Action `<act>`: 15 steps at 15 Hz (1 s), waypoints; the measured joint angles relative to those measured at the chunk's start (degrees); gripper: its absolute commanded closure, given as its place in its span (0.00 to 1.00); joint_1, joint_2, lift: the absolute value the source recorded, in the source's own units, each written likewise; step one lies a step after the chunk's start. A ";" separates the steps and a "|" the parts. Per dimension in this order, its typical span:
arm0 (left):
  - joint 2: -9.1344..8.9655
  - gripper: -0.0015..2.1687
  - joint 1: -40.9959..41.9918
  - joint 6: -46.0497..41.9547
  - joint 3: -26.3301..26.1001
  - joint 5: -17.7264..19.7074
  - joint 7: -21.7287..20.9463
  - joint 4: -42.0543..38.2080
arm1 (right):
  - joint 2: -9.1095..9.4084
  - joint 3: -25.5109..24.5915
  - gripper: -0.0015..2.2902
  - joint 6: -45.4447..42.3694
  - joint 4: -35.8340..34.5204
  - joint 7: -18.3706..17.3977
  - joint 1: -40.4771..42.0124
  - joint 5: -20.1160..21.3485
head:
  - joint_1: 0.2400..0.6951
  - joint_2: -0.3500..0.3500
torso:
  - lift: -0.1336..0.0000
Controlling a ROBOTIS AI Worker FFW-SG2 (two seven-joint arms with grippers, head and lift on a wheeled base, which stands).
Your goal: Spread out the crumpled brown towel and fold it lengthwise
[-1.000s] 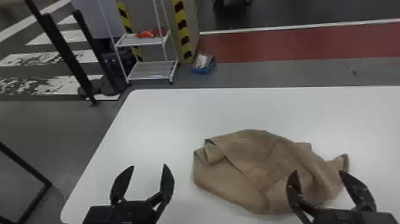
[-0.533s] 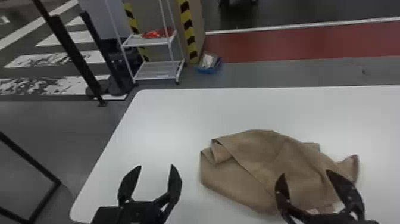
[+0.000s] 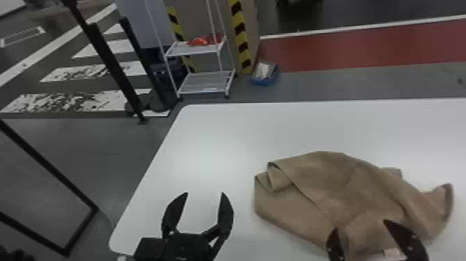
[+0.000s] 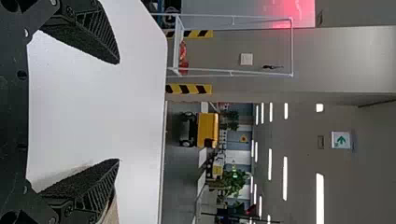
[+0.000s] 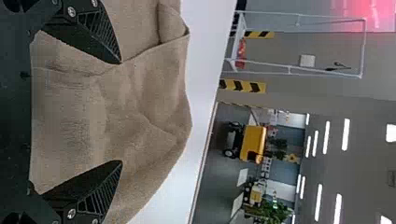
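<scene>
I've got a green arrow sign point(image 4: 341, 140) in the left wrist view, and a pale patch point(image 3: 391, 252) by the towel's point(image 3: 319, 177) near edge, possibly a label. Smooth white table point(image 3: 215, 139), rounded corners; beyond it, a white rack point(image 3: 194, 48) and a red floor strip point(image 3: 346, 48). The towel's on the table, matte brown, rumpled, one corner curled over. My left claw point(image 3: 204, 193) is spread wide beside it, empty; my right claw point(image 3: 360, 224) is wide apart over it, gripping nothing.
</scene>
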 measured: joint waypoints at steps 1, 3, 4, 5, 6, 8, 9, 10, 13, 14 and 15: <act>0.13 0.07 -0.06 0.09 0.02 0.10 0.00 0.05 | -0.52 0.79 0.06 1.43 -0.14 0.00 0.00 0.67 | 1.00 0.98 | 0.10; 0.31 0.07 -0.21 0.13 0.06 0.29 0.03 0.24 | -1.02 1.62 0.06 2.83 -0.13 0.00 0.00 1.46 | 1.00 0.99 | 0.10; 0.35 0.07 -0.28 0.13 0.05 0.34 0.03 0.35 | -1.08 1.73 0.07 3.16 -0.04 0.00 0.00 1.58 | 1.00 1.00 | 0.10; 0.37 0.07 -0.33 0.13 0.04 0.37 0.05 0.44 | -1.12 1.81 0.08 3.36 -0.03 0.00 0.03 1.66 | 1.00 1.00 | 0.10; 0.39 0.07 -0.38 0.13 0.03 0.43 0.07 0.50 | -1.24 1.97 0.09 3.62 -0.04 0.00 0.13 1.82 | 1.00 1.00 | 0.10; 0.49 0.07 -0.51 0.13 0.03 0.58 0.08 0.74 | -1.49 2.21 0.11 4.69 -0.12 0.00 0.30 2.28 | 1.00 1.00 | 0.10; 0.57 0.07 -0.61 0.13 0.01 0.69 0.08 0.93 | -1.53 2.19 0.14 5.52 -0.12 0.00 0.29 2.43 | 1.00 1.00 | 0.10; 0.66 0.07 -0.70 0.13 0.01 0.75 0.08 1.08 | -1.54 2.12 0.14 6.32 -0.12 0.00 0.20 2.49 | 1.00 1.00 | 0.10; 0.81 0.07 -0.90 0.13 0.00 0.80 0.08 1.40 | -1.54 1.96 0.21 7.39 0.13 0.08 -0.05 2.52 | 1.00 0.99 | 0.10; 0.82 0.07 -0.93 0.13 0.00 0.81 0.08 1.51 | -1.54 1.93 0.21 7.37 0.19 0.08 -0.11 2.52 | 1.00 0.99 | 0.10; 0.82 0.07 -0.95 0.13 0.00 0.84 0.08 1.63 | -1.54 1.89 0.27 7.30 0.26 0.08 -0.15 2.52 | 1.00 0.99 | 0.10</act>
